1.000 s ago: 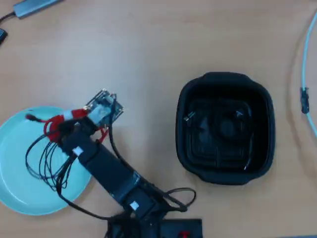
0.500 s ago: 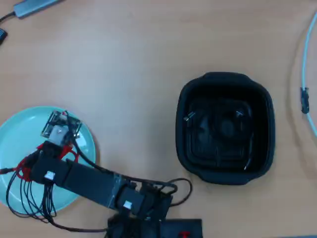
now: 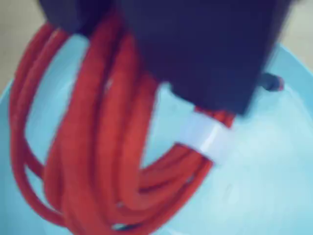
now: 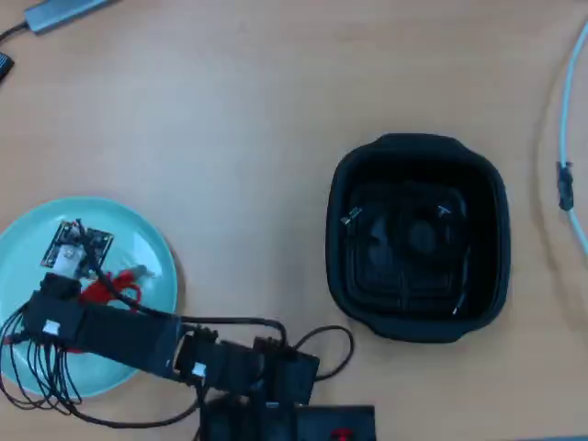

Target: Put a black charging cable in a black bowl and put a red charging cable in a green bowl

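One coil fills the wrist view: the red charging cable [image 3: 93, 147] hangs from the dark gripper [image 3: 195, 105], jaws opening near its white band [image 3: 205, 139], loops trailing toward 7 o'clock over the green bowl [image 3: 274, 186]. Overhead, the cable [image 4: 115, 289] sits inside the bowl [image 4: 152, 239] (arm covering most of it). The black bowl [image 4: 418, 243] lies at 3 o'clock, a black charging cable [image 4: 404, 234] faintly visible inside.
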